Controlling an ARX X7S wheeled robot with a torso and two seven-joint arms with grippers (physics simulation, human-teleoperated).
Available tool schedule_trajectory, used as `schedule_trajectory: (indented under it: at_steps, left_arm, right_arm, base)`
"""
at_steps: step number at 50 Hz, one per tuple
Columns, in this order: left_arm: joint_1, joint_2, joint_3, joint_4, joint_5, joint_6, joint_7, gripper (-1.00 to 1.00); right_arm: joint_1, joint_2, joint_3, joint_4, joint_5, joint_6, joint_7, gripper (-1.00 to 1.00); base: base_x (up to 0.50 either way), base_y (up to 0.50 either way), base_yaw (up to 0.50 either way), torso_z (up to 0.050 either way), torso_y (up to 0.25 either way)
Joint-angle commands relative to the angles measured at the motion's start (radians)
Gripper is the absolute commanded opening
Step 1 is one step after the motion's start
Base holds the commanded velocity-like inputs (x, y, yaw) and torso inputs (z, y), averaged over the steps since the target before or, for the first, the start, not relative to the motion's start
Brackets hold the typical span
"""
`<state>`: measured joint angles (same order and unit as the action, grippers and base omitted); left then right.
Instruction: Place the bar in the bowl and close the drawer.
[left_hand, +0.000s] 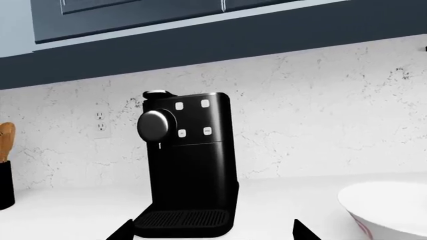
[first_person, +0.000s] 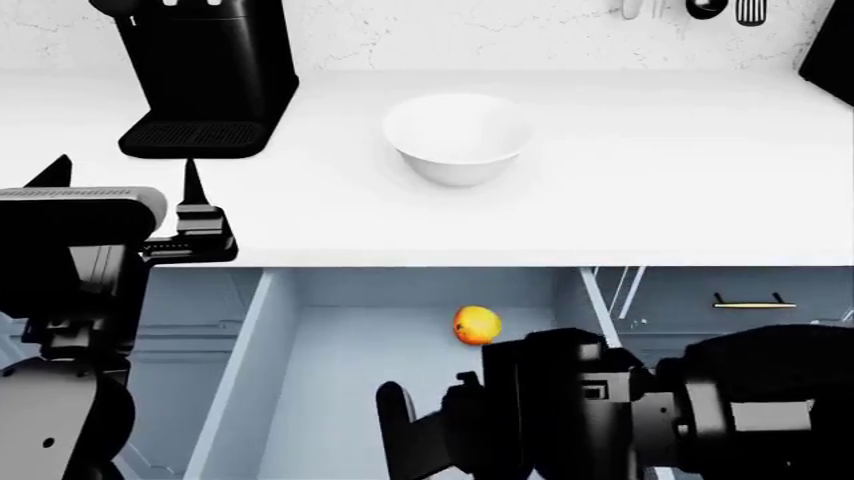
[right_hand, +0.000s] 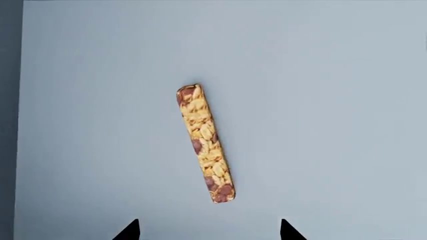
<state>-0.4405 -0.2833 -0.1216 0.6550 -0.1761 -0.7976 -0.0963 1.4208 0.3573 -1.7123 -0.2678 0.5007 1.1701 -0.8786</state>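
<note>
The speckled tan bar (right_hand: 205, 143) lies flat on the pale-blue floor (right_hand: 333, 100) of the open drawer (first_person: 267, 360). My right gripper (right_hand: 209, 231) hangs above it, open, with the bar just ahead of its fingertips and not touching them. In the head view my right arm (first_person: 601, 400) covers the bar. The white bowl (first_person: 458, 135) stands upright on the counter behind the drawer, and its rim shows in the left wrist view (left_hand: 393, 207). My left gripper (first_person: 123, 178) is open and holds nothing, over the counter's front left, facing the coffee machine.
A black coffee machine (left_hand: 187, 165) stands at the counter's back left. A round yellow-orange fruit (first_person: 477, 325) sits at the back of the drawer. A dark utensil holder (left_hand: 5, 175) is at the far left. Cabinet handle (first_person: 754, 300) is to the drawer's right.
</note>
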Motion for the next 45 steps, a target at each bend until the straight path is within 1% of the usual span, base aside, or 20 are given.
schedule_trajectory:
  at_steps: [1,5,10,21,32,39,45]
  left_arm:
    - [0.059,-0.005,0.019,-0.008,0.0,0.0,-0.005,1.0]
    - [0.055,-0.006,0.022,-0.011,-0.001,0.001,-0.006,1.0]
    - [0.05,-0.008,0.032,-0.022,0.002,0.007,-0.007,1.0]
    - [0.062,-0.011,0.03,-0.031,0.0,0.021,-0.01,1.0]
    - [0.073,-0.016,0.027,-0.036,-0.003,0.031,-0.011,1.0]
    - [0.07,-0.014,0.037,-0.049,0.001,0.043,-0.016,1.0]
    - [0.067,-0.017,0.039,-0.052,-0.001,0.043,-0.016,1.0]
  right_arm:
    - [-0.003,-0.008,-0.152,0.081,-0.142,-0.199,0.01,1.0]
    - [-0.006,-0.009,-0.174,0.083,-0.174,-0.246,0.022,1.0]
    - [-0.014,-0.014,-0.2,0.11,-0.227,-0.355,0.034,1.0]
    - [-0.048,-0.023,-0.199,0.148,-0.25,-0.498,0.036,1.0]
    - [-0.091,-0.039,-0.177,0.127,-0.214,-0.491,0.043,1.0]
    - [-0.127,-0.047,-0.133,0.096,-0.158,-0.396,0.078,1.0]
    - [-0.165,-0.069,-0.103,0.113,-0.132,-0.305,0.129,1.0]
  base:
    - [0.0,0.0,0.0,0.0,0.0]
    - [0.0,0.0,0.0,0.0,0.0]
    - [0.0,0.0,0.0,0.0,0.0]
    - [0.0,0.0,0.0,0.0,0.0]
    - [0.0,0.0,0.0,0.0,0.0]
    - [0.0,0.0,0.0,0.0,0.0]
    - [0.0,0.0,0.0,0.0,0.0]
